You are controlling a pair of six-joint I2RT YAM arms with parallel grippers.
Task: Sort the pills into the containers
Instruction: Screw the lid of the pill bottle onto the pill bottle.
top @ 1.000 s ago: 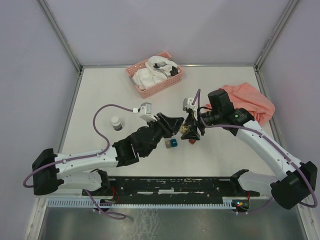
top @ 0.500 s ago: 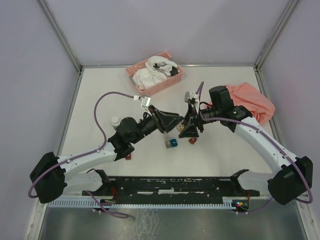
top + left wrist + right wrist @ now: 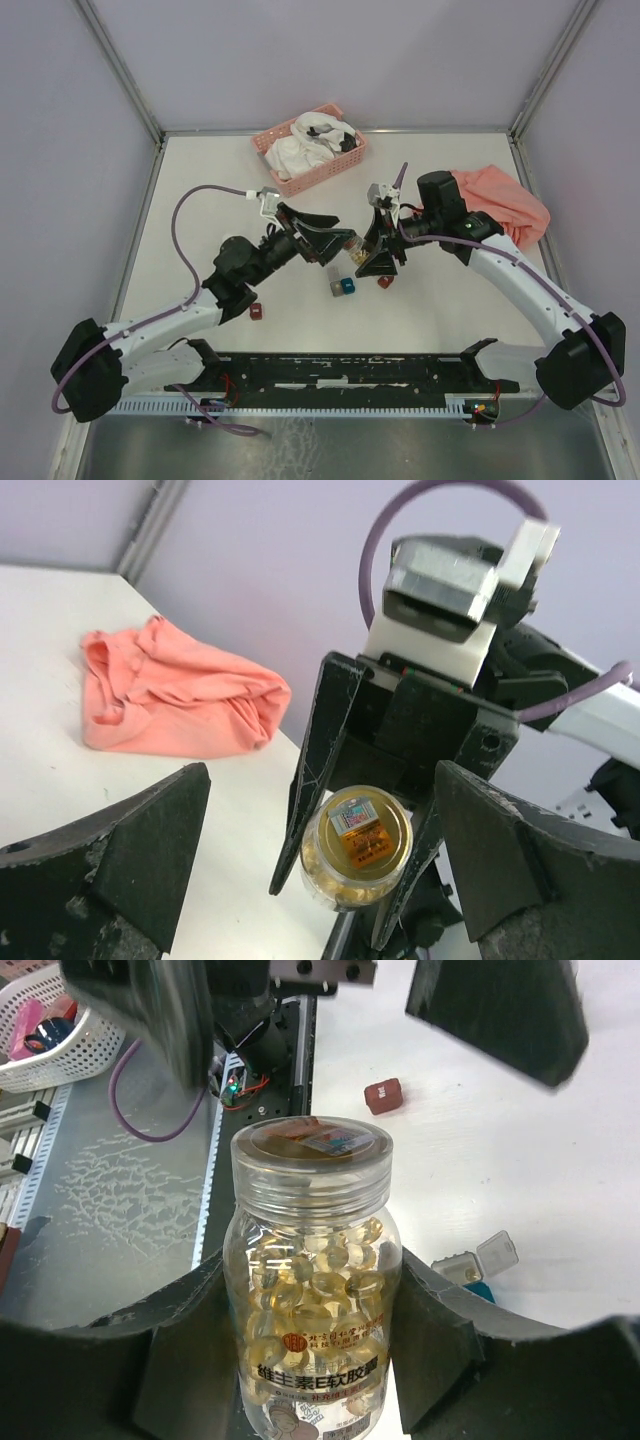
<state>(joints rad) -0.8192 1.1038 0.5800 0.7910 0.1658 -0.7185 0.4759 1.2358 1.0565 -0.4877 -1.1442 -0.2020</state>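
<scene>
A clear jar [image 3: 310, 1290] of golden pills [image 3: 315, 1270], lid on, is held off the table, with my right gripper [image 3: 312, 1360] shut on its body. From above the jar [image 3: 352, 244] sits at the tip of the right gripper [image 3: 372, 258]. My left gripper [image 3: 335, 240] faces the jar's lid end [image 3: 357, 845]; it stands wide open [image 3: 322, 780], its fingers [image 3: 110, 860] either side and clear of the jar. Containers lie below: an open grey box [image 3: 462, 1265] beside a teal one [image 3: 348, 287], a dark red one [image 3: 384, 282] and another dark red one [image 3: 256, 311].
A pink slatted basket [image 3: 308, 150] with white items stands at the back. A pink cloth [image 3: 500, 205] lies crumpled at the right. The black rail [image 3: 350, 372] with the arm bases runs along the near edge.
My left gripper has opened wide and drawn back leftward from the jar's lid. The left arm swung left, uncovering a dark red container. The right gripper kept hold of the jar.
</scene>
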